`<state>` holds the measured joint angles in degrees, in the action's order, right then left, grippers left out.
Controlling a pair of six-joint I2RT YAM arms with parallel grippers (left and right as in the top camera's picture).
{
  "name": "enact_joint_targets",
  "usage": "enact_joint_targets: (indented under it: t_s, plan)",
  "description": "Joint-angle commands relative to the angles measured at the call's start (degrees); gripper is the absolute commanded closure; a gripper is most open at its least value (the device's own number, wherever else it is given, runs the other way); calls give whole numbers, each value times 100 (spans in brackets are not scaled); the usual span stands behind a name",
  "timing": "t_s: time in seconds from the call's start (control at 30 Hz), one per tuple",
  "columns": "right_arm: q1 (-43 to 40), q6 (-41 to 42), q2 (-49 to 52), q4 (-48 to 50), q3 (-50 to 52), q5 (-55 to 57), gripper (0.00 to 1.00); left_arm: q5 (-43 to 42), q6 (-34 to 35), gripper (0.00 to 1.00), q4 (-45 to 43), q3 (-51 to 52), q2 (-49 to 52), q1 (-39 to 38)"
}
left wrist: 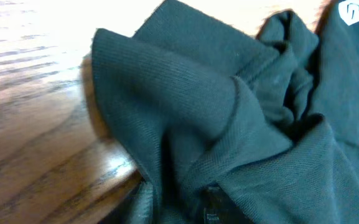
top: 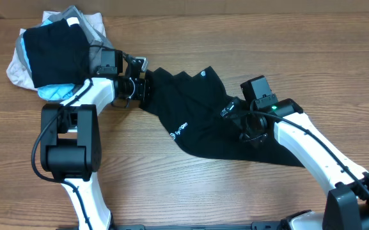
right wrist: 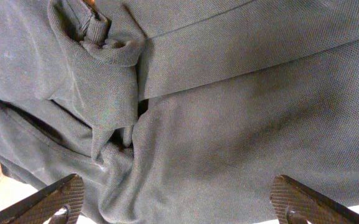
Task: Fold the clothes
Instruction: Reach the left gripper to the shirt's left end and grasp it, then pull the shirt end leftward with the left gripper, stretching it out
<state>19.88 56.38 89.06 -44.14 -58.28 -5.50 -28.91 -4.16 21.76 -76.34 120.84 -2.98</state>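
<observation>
The clothes (top: 197, 121) are one black shirt, lying crumpled in a diagonal band across the middle of the table, with white lettering (top: 180, 131) and a small round logo (top: 204, 73). My left gripper (top: 144, 86) is at the shirt's upper left end. In the left wrist view the shirt (left wrist: 229, 112) bunches in folds that run down into the jaws, which are closing on the cloth and mostly buried in it. My right gripper (top: 232, 110) hovers over the shirt's right half. Its fingers (right wrist: 58, 200) stand wide open above the flat fabric (right wrist: 229, 93), holding nothing.
A stacked pile of black, grey and light-blue garments (top: 56, 54) sits at the back left, just behind the left arm. Bare wooden table (top: 203, 191) shows in front of the shirt and to the left of it (left wrist: 36, 124).
</observation>
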Motion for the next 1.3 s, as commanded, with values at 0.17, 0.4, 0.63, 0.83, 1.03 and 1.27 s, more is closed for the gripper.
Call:
enact_joint_targets:
  t_s: [0.17, 0.4, 0.63, 0.83, 1.03, 1.27]
  plan:
    - [4, 24, 17, 35, 17, 94, 0, -212, 118, 96, 918, -85, -7, 164]
    - [4, 24, 17, 39, 17, 94, 0, 1602, 588, 96, 2590, -474, -876, 476]
    - [4, 26, 17, 37, 17, 90, 0, 3624, 1753, 96, 3718, -555, -2009, 678]
    - [4, 24, 17, 26, 17, 85, 0, 3834, 1751, 91, 4352, -549, -2212, 695]
    - [4, 24, 17, -48, 17, 85, 0, 3845, 1749, 46, 4784, -535, -2175, 695]
    - [-2, 24, 17, -114, 17, 92, 0, 3679, 1740, 19, 4710, -549, -2177, 693]
